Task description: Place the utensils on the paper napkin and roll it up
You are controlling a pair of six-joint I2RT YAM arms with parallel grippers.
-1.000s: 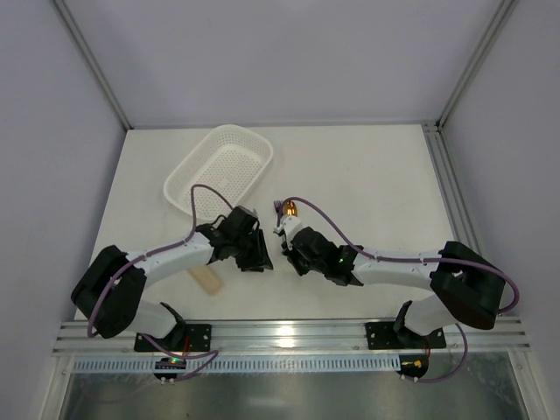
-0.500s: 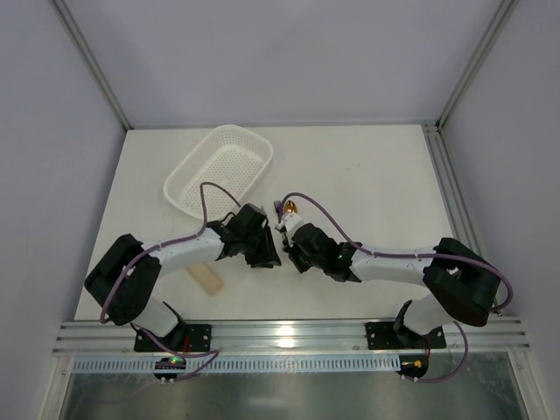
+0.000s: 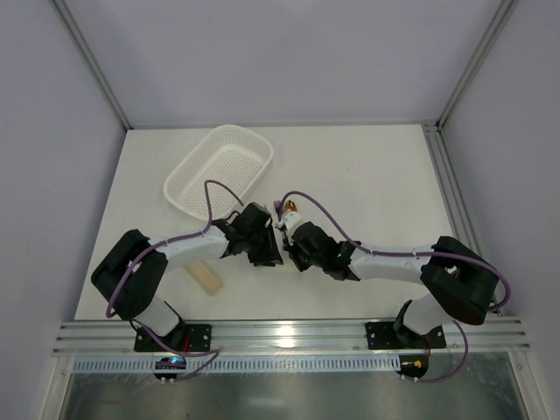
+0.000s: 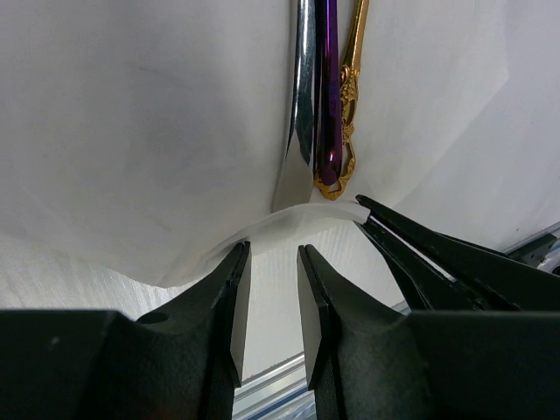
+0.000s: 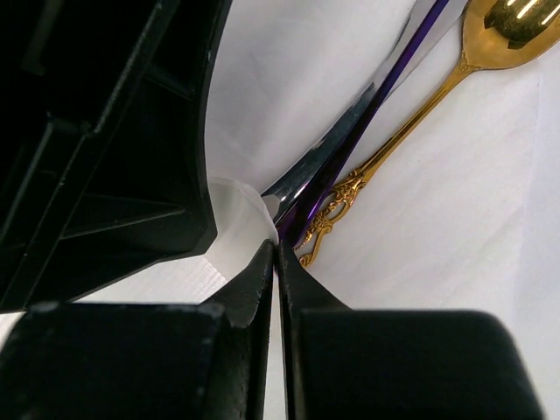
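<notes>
Table: nothing lying on it has shifted in the last second; basket same spot at 10 o'clock; slab same spot, 8 o'clock of the tools.

Left arm is the change: it has swung in toward 3 o'clock, so both tools now sit just beside each other at table centre; right arm barely moved.

Napkin: flat under the utensils; its near edge is lifted into a small arch just at 6 o'clock of the handle ends.

Right tool: clenched, jaws together on the right end of that lifted edge, as far as the wrist views show.

Left tool: partly released, jaws parted with nothing between them; tips just short of the arch, not yet on paper.

Grey knife, fork, gold spoon: side by side on the napkin, handles touching and pointing at the tools, heads toward 12 o'clock.

Read: placing looks done, roll is at its start. One side of the edge is gripped and the left tool has come in for the other. My guess at the next move: left closes on the arch, then both carry the edge over the handles toward 12 o'clock.

Risks: thin paper tearing under an uneven pull; handles skating out of line when the fold hits them.
</notes>
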